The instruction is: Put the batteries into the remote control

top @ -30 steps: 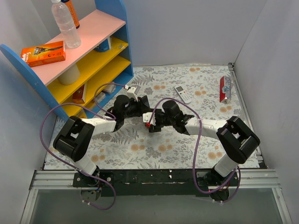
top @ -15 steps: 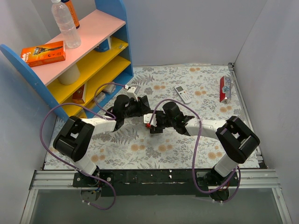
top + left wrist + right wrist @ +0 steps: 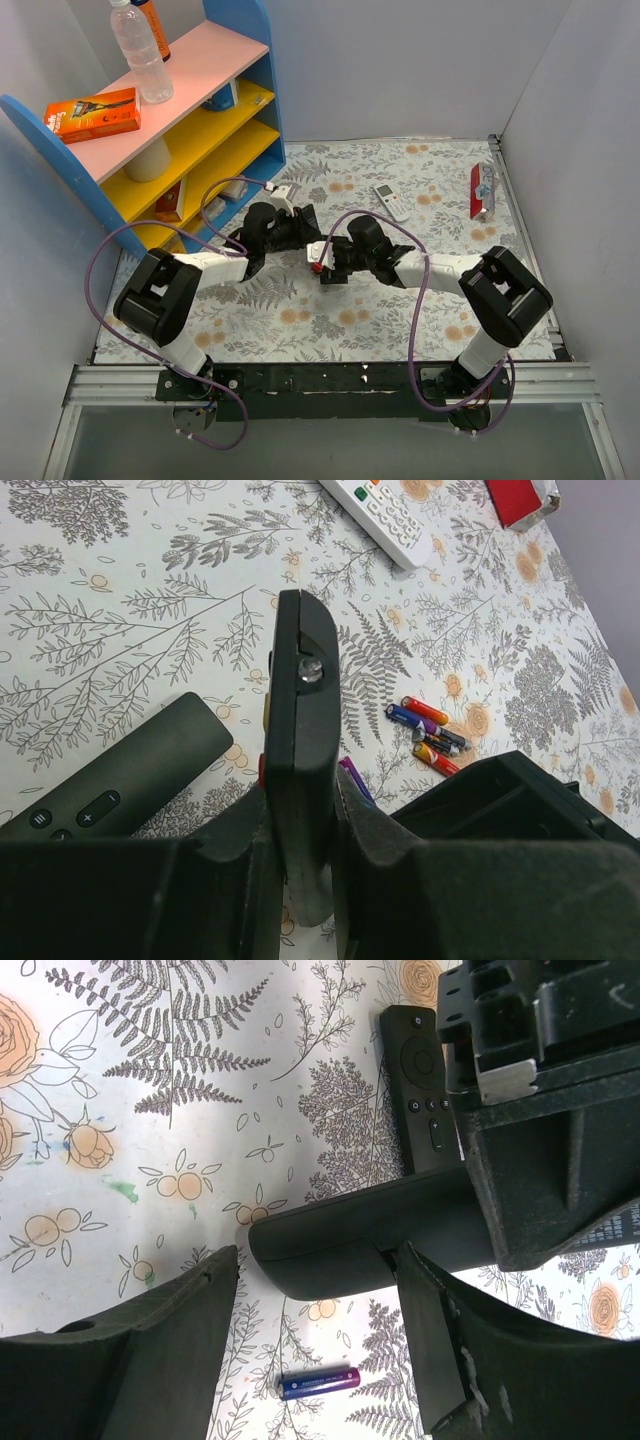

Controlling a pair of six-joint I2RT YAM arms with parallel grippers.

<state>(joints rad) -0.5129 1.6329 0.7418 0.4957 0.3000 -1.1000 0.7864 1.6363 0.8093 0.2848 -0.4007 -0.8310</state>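
My left gripper [image 3: 300,810] is shut on the black remote control [image 3: 303,700] and holds it on edge above the table, with a metal contact showing at its far end. In the top view the left gripper [image 3: 298,230] and right gripper [image 3: 324,262] meet mid-table. My right gripper [image 3: 320,1330] is open, with its fingers on either side of the remote's rounded end [image 3: 350,1240]. One purple-blue battery [image 3: 318,1382] lies on the cloth below that end. Several more batteries [image 3: 428,732] lie in a small cluster to the right, and another one [image 3: 356,778] lies beside the left fingers.
A second black bar with buttons [image 3: 110,780] lies flat left of the held remote, and it also shows in the right wrist view [image 3: 418,1080]. A white remote [image 3: 391,202] and a red packet [image 3: 481,190] lie at the back. A blue and yellow shelf [image 3: 180,130] stands at the left.
The right gripper has shifted slightly toward the left gripper. The left arm still holds the remote in the same place.
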